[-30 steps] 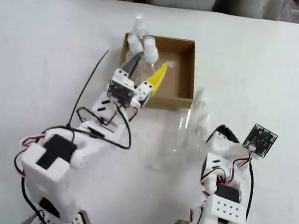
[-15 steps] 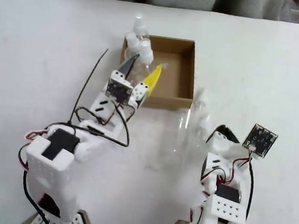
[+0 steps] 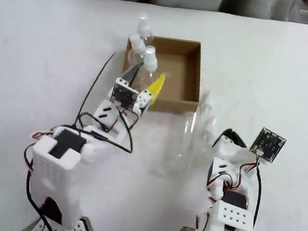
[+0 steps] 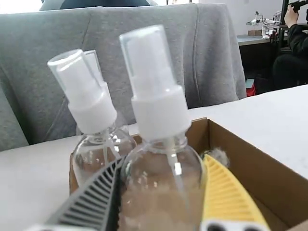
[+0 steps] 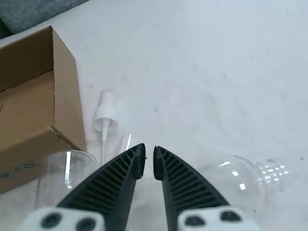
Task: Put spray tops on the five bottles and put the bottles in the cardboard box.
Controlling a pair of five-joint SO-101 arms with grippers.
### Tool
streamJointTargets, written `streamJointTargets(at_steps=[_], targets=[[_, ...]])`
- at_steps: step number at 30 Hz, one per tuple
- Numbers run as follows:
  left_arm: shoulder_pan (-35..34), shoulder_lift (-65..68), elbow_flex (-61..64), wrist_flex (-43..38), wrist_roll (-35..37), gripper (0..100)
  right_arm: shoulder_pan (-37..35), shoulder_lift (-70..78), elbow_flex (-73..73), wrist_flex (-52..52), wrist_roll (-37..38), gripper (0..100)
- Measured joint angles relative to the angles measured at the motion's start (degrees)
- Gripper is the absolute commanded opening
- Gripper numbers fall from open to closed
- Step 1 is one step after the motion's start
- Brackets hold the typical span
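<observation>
Hanging over the near-left corner of the cardboard box (image 3: 169,103), the left gripper (image 3: 146,77) is clamping a capped spray bottle (image 3: 150,59). It is crowding two capped bottles (image 3: 137,41) at the far-left corner, so lowering risks toppling them or catching the wall. The right gripper (image 5: 149,159) is idling, fingers nearly together, empty. The white table (image 3: 269,67) is carrying uncapped bottles (image 5: 245,180) and a loose spray top (image 5: 105,118) — grey upholstery (image 4: 202,53) is backing the room.
</observation>
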Motion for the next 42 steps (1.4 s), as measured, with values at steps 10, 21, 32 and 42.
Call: streamJointTargets(at_steps=[10,21,32,42], targets=[[-1.8,0.2,0.0,0.0,-0.1,9,0.0,0.0,0.0,0.0,0.0,1.8],[-2.0,0.2,0.0,1.8,-0.1,30,0.0,0.0,0.0,0.0,0.0,1.8],[-2.4,0.2,0.0,6.6,-0.1,33,0.0,0.0,0.0,0.0,0.0,1.8],[-3.4,0.2,0.0,6.6,-0.1,33,0.0,0.0,0.0,0.0,0.0,1.8]])
